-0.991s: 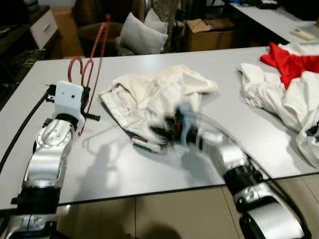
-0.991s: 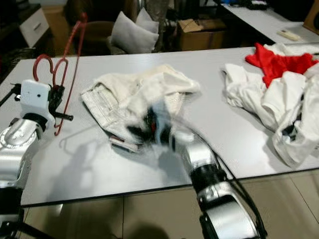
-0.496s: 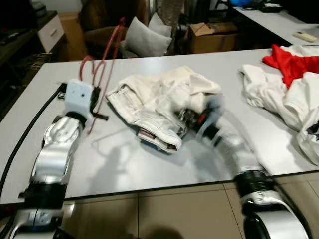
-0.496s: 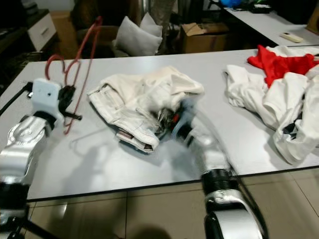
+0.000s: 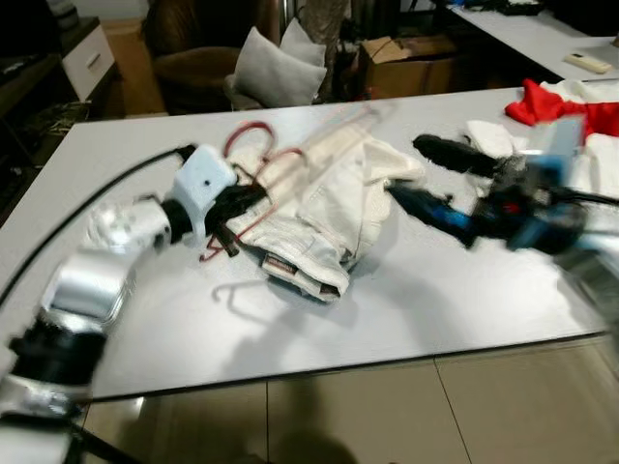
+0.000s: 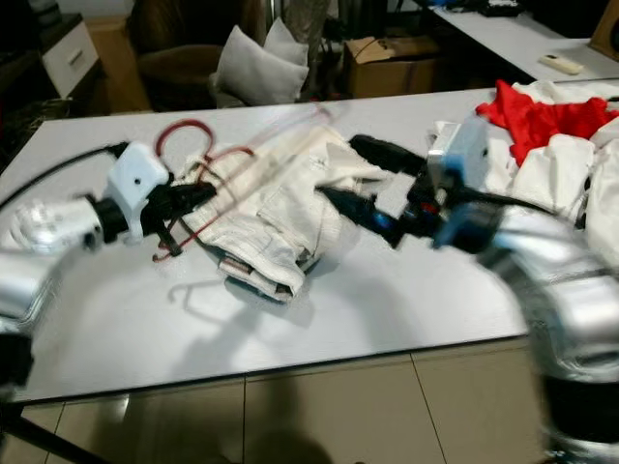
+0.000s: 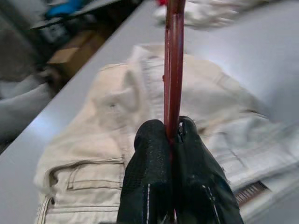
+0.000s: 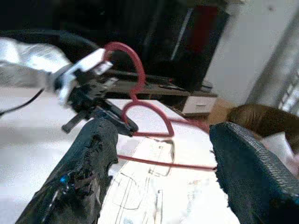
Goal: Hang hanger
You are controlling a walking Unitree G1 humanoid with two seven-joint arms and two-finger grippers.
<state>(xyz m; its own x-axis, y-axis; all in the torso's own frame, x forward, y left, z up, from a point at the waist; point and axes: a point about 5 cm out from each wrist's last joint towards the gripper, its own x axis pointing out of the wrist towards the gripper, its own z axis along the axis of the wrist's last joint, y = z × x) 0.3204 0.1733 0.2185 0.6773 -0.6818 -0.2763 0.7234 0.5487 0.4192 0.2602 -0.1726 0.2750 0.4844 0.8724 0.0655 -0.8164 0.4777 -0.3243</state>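
A red wire hanger [image 6: 224, 158] lies tilted low over the cream trousers [image 5: 324, 198] in the middle of the grey table [image 5: 145, 319]. My left gripper [image 5: 235, 201] is shut on the hanger's thin rod [image 7: 174, 60] near the hook, its fingers [image 7: 156, 172] pressed together. My right gripper [image 6: 341, 170] hovers open to the right of the trousers, above the table, pointing toward the hanger. Between its spread fingers [image 8: 88, 172] the right wrist view frames the hanger [image 8: 140, 109] and the left gripper [image 8: 86, 91].
A pile of white and red clothes [image 6: 542, 145] covers the table's right end. Behind the table stand a pillow [image 5: 273, 68] on a chair, a cardboard box [image 5: 406, 60] and a second table with a remote [image 5: 590, 63]. The table's front edge runs close to me.
My left arm has swung the hanger right and down from upright to lying over the trousers. The right gripper has lifted off the trousers, moved right and now stands open.
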